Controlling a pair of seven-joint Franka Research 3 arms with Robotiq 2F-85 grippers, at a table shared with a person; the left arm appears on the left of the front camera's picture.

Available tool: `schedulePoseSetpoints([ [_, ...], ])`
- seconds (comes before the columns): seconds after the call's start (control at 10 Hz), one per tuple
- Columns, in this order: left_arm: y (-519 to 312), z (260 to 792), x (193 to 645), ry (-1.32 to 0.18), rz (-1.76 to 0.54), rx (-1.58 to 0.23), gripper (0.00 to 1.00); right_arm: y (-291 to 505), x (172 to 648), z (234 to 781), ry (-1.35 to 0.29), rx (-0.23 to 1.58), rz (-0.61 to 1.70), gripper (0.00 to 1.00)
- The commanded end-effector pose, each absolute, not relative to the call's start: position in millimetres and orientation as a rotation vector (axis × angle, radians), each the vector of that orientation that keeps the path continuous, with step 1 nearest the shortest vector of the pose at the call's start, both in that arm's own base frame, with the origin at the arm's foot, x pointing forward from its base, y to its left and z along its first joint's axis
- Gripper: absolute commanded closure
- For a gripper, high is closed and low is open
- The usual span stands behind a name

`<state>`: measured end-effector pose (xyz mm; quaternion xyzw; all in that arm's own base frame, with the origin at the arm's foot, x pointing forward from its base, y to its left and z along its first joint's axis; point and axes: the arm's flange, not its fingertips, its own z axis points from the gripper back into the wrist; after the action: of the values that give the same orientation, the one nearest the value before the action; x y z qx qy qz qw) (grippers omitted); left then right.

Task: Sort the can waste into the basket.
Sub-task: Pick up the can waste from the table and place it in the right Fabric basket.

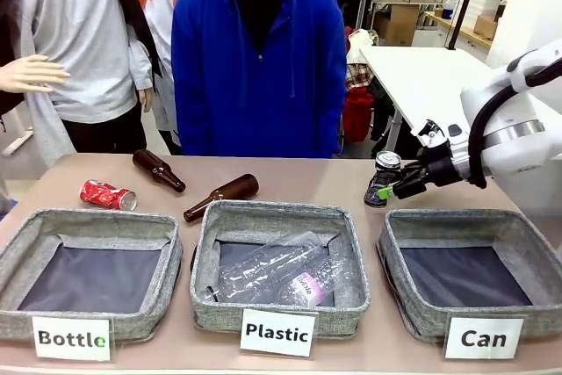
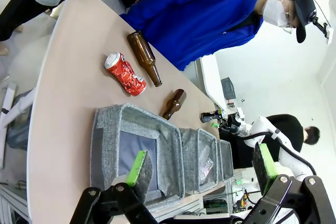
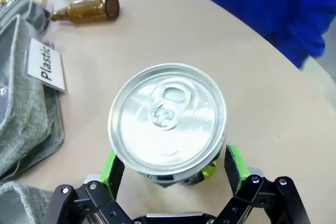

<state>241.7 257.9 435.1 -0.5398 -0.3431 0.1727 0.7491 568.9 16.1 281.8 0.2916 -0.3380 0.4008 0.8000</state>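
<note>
A dark crushed can [image 1: 384, 178] stands upright on the table behind the "Can" basket [image 1: 527, 256]. My right gripper [image 1: 392, 189] is at the can from the right. In the right wrist view the can's silver top [image 3: 167, 119] sits between the green pads [image 3: 234, 165], and the right gripper [image 3: 173, 167] is open around it. A red crushed can [image 1: 108, 195] lies far left behind the "Bottle" basket; it shows as the red can [image 2: 125, 73] in the left wrist view. My left gripper [image 2: 202, 165] hangs open and holds nothing, high above the table's left end.
Two brown glass bottles [image 1: 159, 169] [image 1: 221, 197] lie at the back. The "Plastic" basket [image 1: 279, 309] in the middle holds clear plastic bottles [image 1: 272, 271]. The "Bottle" basket [image 1: 88, 226] is on the left. A person in a blue top [image 1: 259, 68] stands at the far edge.
</note>
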Motion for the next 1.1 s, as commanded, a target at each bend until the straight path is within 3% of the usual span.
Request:
schedulePoseSetpoints([
  [0.0, 258.9, 436.3, 242.0, -0.780, 0.360, -1.192, 0.00, 21.0, 577.5, 279.1, -0.797, 0.667, 0.783, 0.00],
  [0.4, 258.9, 436.3, 242.0, -0.780, 0.360, -1.192, 0.00, 27.1, 579.7, 275.4, -0.810, 0.687, 0.765, 0.00],
  [0.5, 258.9, 436.3, 242.0, -0.780, 0.360, -1.192, 0.00, 27.3, 579.9, 275.6, -0.815, 0.688, 0.762, 0.54],
  [0.6, 258.9, 436.3, 242.0, -0.780, 0.360, -1.192, 0.00, 27.6, 580.2, 275.9, -0.812, 0.689, 0.760, 0.60],
  [0.7, 258.9, 436.3, 242.0, -0.780, 0.360, -1.192, 0.00, 27.3, 580.6, 275.5, -0.810, 0.694, 0.754, 1.00],
  [0.9, 258.9, 436.3, 242.0, -0.780, 0.360, -1.192, 0.00, 28.6, 580.7, 276.3, -0.798, 0.695, 0.762, 1.00],
  [1.0, 258.9, 436.3, 242.0, -0.780, 0.360, -1.192, 0.00, 28.9, 580.6, 277.2, -0.794, 0.687, 0.764, 0.88],
])
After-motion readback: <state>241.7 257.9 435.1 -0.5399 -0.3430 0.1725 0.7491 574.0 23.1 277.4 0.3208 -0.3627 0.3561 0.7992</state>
